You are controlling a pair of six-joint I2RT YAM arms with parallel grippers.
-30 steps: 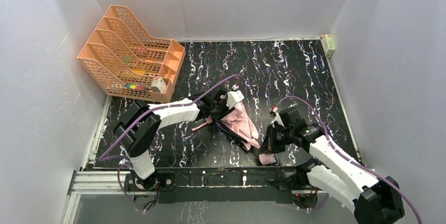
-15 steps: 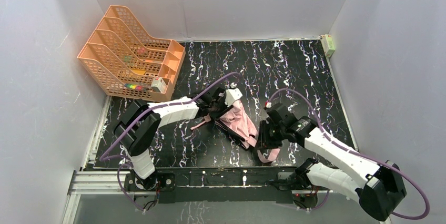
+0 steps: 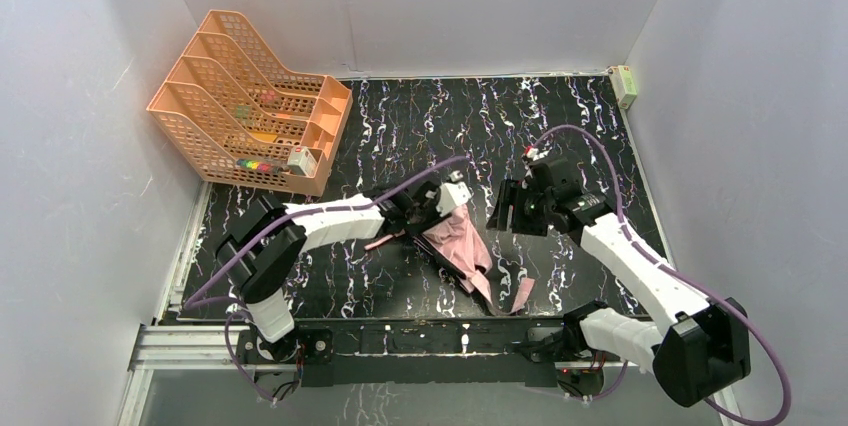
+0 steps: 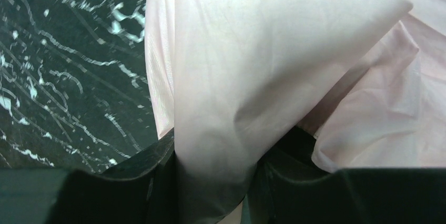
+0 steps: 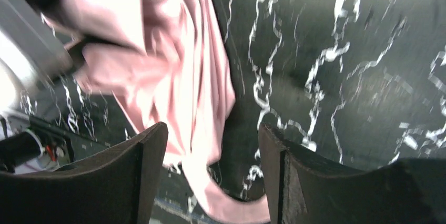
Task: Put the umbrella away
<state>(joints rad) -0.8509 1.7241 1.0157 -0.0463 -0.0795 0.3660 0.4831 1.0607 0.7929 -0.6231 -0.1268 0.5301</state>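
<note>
Top view: the umbrella lies collapsed at frame centre on the black marbled table, pink side up. The left gripper sits at its upper end, and the right gripper hovers just right of it.

Left wrist: pink fabric is pinched between the fingers at the bottom edge.

Right wrist: the fingers stand apart, holding nothing, with pink fabric at upper left.
</note>
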